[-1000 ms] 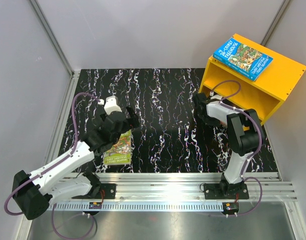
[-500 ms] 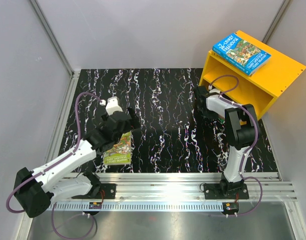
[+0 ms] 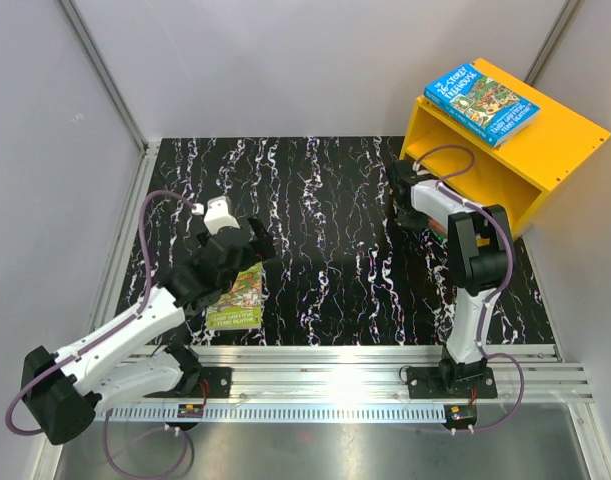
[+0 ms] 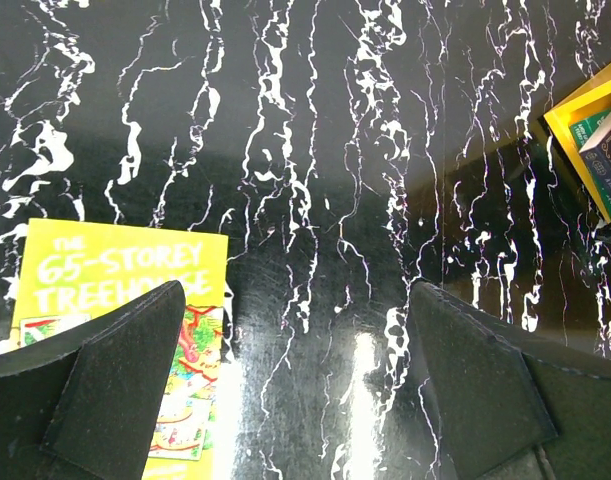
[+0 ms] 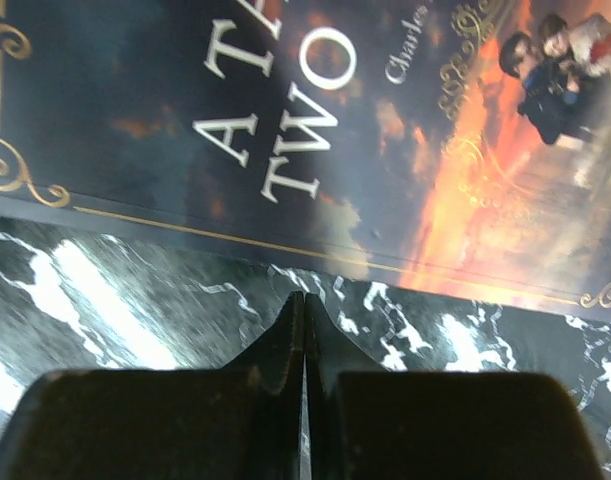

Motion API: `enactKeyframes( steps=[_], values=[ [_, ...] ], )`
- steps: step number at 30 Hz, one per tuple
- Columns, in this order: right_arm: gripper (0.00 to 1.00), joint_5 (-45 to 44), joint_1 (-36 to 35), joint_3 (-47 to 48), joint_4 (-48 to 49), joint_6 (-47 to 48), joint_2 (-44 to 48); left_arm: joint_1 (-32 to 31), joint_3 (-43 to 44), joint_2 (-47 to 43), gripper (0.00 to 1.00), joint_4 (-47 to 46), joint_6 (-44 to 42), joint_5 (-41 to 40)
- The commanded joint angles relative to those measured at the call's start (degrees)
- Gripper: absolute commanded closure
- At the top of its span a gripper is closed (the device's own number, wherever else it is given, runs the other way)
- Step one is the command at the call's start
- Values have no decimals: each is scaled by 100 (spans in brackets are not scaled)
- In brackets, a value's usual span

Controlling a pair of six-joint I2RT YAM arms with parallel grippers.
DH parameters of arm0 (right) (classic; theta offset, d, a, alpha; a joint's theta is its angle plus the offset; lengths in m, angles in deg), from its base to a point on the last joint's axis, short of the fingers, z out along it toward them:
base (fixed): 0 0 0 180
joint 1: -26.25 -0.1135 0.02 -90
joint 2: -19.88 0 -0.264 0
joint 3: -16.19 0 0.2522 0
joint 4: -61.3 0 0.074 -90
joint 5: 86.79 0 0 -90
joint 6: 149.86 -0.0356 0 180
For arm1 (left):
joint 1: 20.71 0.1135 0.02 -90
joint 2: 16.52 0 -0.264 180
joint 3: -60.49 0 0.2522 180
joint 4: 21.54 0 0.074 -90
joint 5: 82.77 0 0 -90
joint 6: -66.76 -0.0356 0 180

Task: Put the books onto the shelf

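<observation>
The right claw (image 5: 303,300) has its fingers pressed together with nothing between them. Its tips point at the near edge of a dark book (image 5: 285,120) that lies flat on the worktop (image 3: 325,200); whether they touch it cannot be told. From above, this claw (image 3: 400,195) sits at the left corner of the shelf's (image 3: 545,150) open front. A blue book (image 3: 482,104) lies flat on top of the shelf, towards its left end. The left claw (image 4: 295,390) is spread wide apart and holds nothing. It hangs over the worktop well to the left of the shelf, near the left arm's side. A green book (image 4: 115,280) lies face up on the worktop below it, partly under the left finger and on the side away from the shelf. In the left wrist view the shelf (image 4: 575,130) shows at the right edge, with book edges inside its opening.
</observation>
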Motion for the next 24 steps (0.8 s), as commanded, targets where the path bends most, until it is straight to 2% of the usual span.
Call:
enactKeyframes(
  steps=[1, 5, 9, 21, 23, 24],
  values=[
    [100, -321, 146, 683, 639, -89, -149, 25, -131, -311, 1, -94, 50, -257],
    [100, -639, 119, 1043, 657, 218, -579, 25, -316, -540, 1, 46, 155, -336],
    [100, -552, 67, 1176, 560, 325, -519, 25, -474, -768, 1, 73, 269, -397],
    [100, 28, -381, 289, 385, 342, 1177, 34, -387, -515, 1, -191, -3, -503],
    [97, 81, -539, 209, 349, 343, 1475, 77, -282, -418, 1, -34, -29, -564],
    [91, 186, -714, 131, 367, 351, 1590, 95, -238, -391, 1, 37, -29, -573]
  ],
)
